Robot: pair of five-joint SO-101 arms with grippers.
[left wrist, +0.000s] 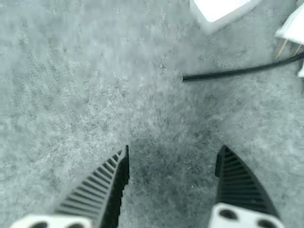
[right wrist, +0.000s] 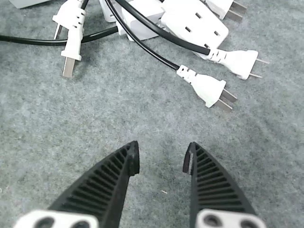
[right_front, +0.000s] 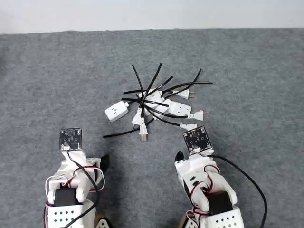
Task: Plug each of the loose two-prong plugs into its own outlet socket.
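While the left arm's fingers [left wrist: 114, 183] stand wide apart over the bare grey surface [left wrist: 71, 95] with nothing between them, the right arm's fingers [right wrist: 118, 173] are parted more narrowly, also empty, their tips just short of the things to be joined. Closest to the right arm's fingers a white plug [right wrist: 207, 88] lies flat on the surface, both prongs bare and pointing away from the heap. Just past it lies a second plug [right wrist: 239, 61], prongs equally bare, just beside a white outlet socket [right wrist: 192, 21] whose slots face up and hold nothing. A third plug [right wrist: 70, 40] lies apart from those two, beside a black cord [right wrist: 142, 45], its prongs also free. Out beyond the left arm's fingers there is the loose end of another cord [left wrist: 228, 73] and, past that, the corner of a separate socket block [left wrist: 218, 9]. From above, the heap [right_front: 159, 102] sits mid-surface ahead of both arms, nearer the right one, cords crossing over plugs and sockets alike. By my reading nothing is done yet: every plug whose prongs show is unplugged, and every socket face that shows is vacant. Where the cords overlap at the centre I cannot tell. All the pairing looks left to do
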